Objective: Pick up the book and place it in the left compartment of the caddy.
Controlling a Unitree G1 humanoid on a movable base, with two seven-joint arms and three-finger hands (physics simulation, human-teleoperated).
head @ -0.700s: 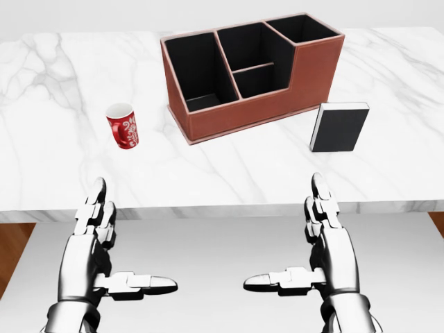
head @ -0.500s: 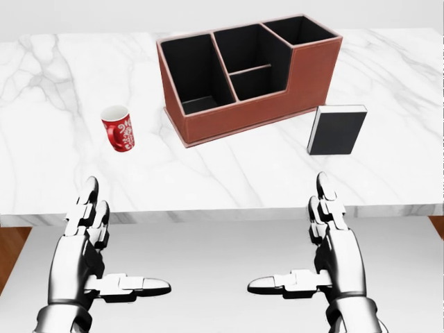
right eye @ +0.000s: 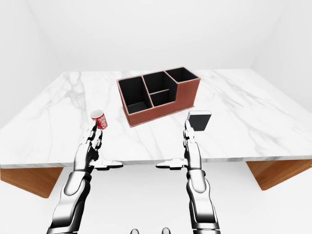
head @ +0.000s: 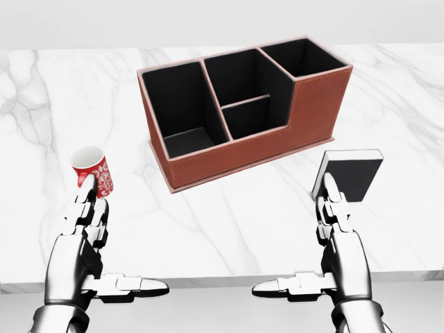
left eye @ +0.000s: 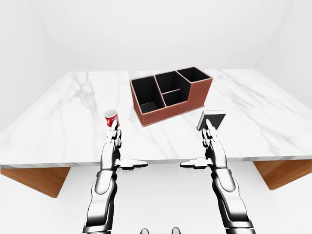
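The book (head: 352, 175), dark-covered with a white page edge along its top, lay on the table (head: 229, 215) toward the right part of the near edge, just in front of the caddy's right end and apart from it. The caddy stood near the table's middle, turned at an angle, with a large left compartment (head: 182, 111), a split middle section and a raised right compartment. All compartments appeared empty.

The right robot hand (head: 333, 257) was released: fingers extended straight toward the book, thumb stretched sideways, nothing grasped. In the head view its fingertips (head: 328, 182) overlapped the book's lower left corner; contact could not be confirmed from these pictures. The left robot hand (head: 87, 253) was likewise released, fingers straight and thumb out, holding nothing. Its fingertips overlapped the lower edge of a red patterned cup (head: 92, 170), which stood upright toward the left part of the near edge, well apart from the caddy.

The eye views showed what the head view cropped: both forearms below the table's near edge, the full table outline, brown supports (left eye: 34, 178) beneath both near corners, and plain white walls.
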